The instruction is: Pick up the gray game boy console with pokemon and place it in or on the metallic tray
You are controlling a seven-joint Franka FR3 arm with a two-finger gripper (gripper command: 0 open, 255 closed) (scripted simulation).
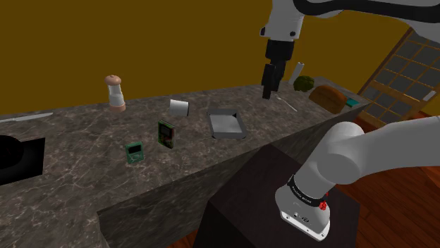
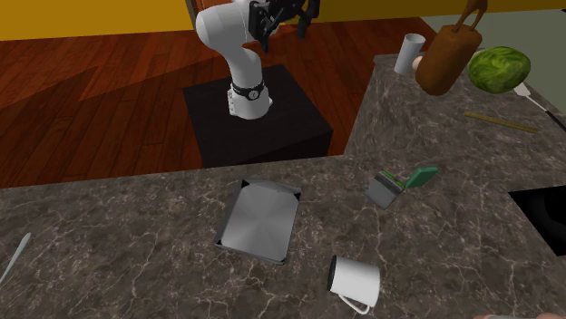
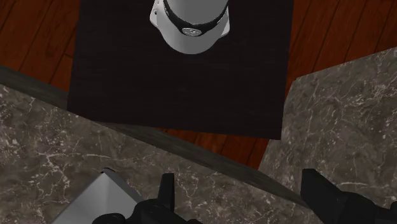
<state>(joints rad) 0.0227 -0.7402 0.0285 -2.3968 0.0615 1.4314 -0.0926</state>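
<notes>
Wrist view: jaws spread wide, nothing between them. The gripper (image 3: 240, 186) hangs high over the counter (image 3: 331, 108) edge. A corner of the metallic tray (image 3: 102, 205) sits just beside one finger, and the dark stand (image 3: 184, 70) lies beyond.

Shoulder view: we find the gray game boy (image 1: 166, 134) on the counter, apart from the tray toward that view's left. A green game boy (image 1: 133, 152) lies near it, further left, and a white mug (image 1: 179, 107) sits behind it. The gripper is well apart from the target, above and to the right of the tray.

Step in hand, as we judge it: the approach, with nothing grasped yet. To do it well, we would carry the gripper across the tray until it is above the gray console, not the green one. We would turn the wrist so the jaws span the narrower sides, then descend straight. We cannot tell whether the console lies flat or is propped on an edge, so we would check before closing. A shallow pinch risks a slip.

Containers: the tray interior is bare. The mug lies on its side in the second exterior view; we cannot tell its contents.
</notes>
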